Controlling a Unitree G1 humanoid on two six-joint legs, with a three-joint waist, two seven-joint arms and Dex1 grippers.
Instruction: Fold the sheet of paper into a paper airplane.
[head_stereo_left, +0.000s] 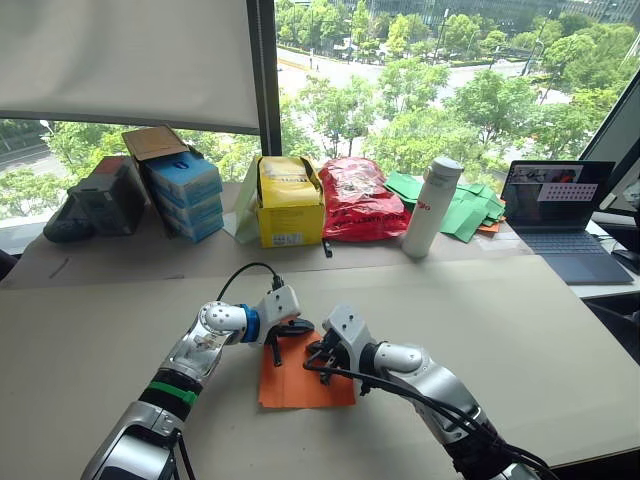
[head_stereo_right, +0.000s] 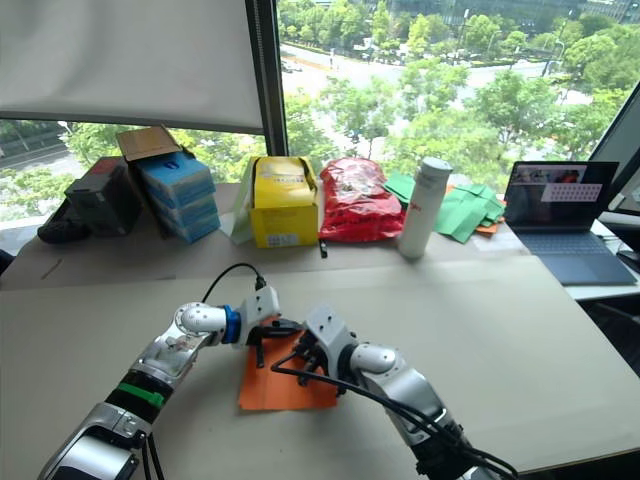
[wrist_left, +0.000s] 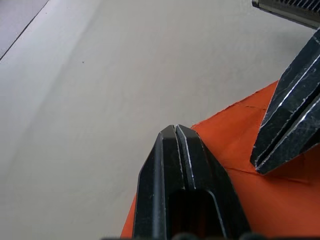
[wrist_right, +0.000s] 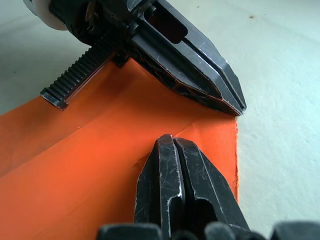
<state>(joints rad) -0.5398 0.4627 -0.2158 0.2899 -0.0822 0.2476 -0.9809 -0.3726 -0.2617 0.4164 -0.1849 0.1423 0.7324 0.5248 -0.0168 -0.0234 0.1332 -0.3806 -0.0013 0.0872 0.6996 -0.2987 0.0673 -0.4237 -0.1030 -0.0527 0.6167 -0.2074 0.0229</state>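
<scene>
The sheet of paper (head_stereo_left: 296, 382) is pressed flat by the closed left gripper (head_stereo_left: 283, 338) and closed right gripper (head_stereo_left: 318, 357). If pressed unevenly, the thin sheet could be skewed or torn along its crease.

We are looking at an upper-floor office or lab workspace set up against a large window (head_stereo_left: 440, 90), through which we see treetops and a road below (so the room sits well above street level). A roller blind (head_stereo_left: 125, 60) covers the window's left part. Along the sill beneath the window runs a wide table (head_stereo_left: 560, 330) covered in plain beige board. Lined up under the window we find stacked blue boxes (head_stereo_left: 185, 195), a yellow box (head_stereo_left: 289, 203), a red bag (head_stereo_left: 357, 200), a white bottle (head_stereo_left: 432, 207), loose green paper sheets (head_stereo_left: 470, 210) and, furthest to the right along the window, an open laptop (head_stereo_left: 565, 215).
</scene>
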